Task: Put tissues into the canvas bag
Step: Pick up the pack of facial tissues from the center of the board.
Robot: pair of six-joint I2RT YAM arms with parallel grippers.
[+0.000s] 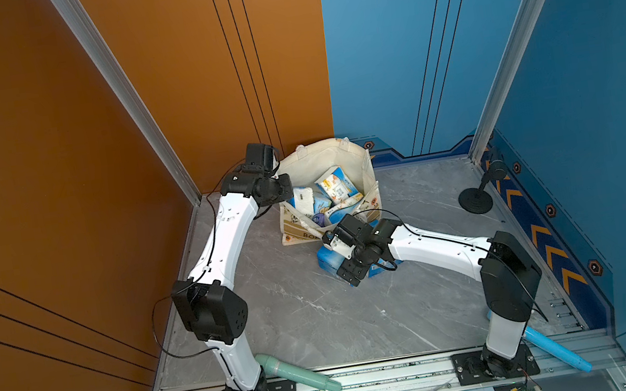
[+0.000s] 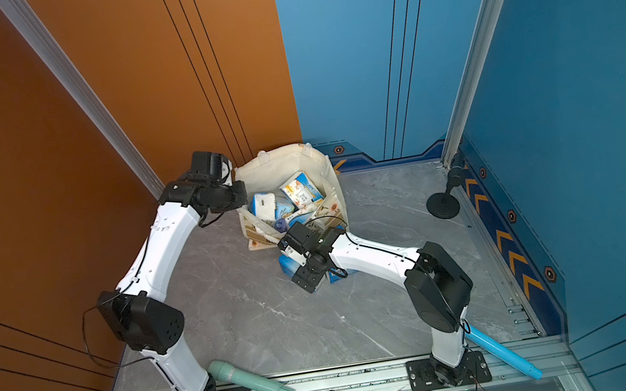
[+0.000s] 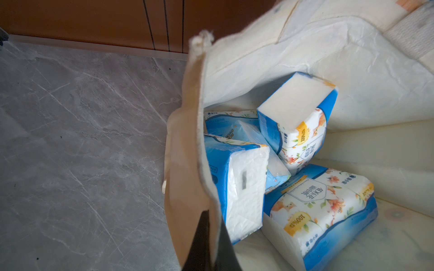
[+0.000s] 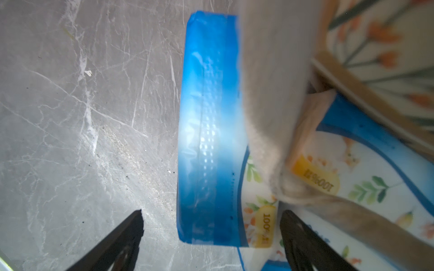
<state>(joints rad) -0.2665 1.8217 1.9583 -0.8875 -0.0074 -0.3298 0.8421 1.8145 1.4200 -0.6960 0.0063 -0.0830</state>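
The cream canvas bag point(image 1: 322, 157) point(image 2: 277, 166) stands open at the back of the table, with several blue-and-white floral tissues point(image 1: 337, 184) point(image 2: 300, 190) point(image 3: 298, 126) inside. My left gripper point(image 1: 282, 176) point(image 3: 209, 246) is shut on the bag's left rim point(image 3: 187, 145) and holds the fabric up. In front of the bag, more tissue packs point(image 1: 329, 259) point(image 2: 287, 265) lie on the table. My right gripper point(image 1: 350, 273) point(image 4: 211, 225) hangs open just above them. A blue pack point(image 4: 209, 140) lies in line with the gap between its fingers. Blurred bag fabric point(image 4: 270, 93) drapes over the packs beside it.
A teal cylinder point(image 1: 299, 371) lies by the left arm's base, and a light-blue one point(image 1: 557, 349) by the right arm's base. A black round-footed stand point(image 1: 475, 197) sits at the far right. Orange and blue walls close in the grey marble table point(image 1: 321, 321).
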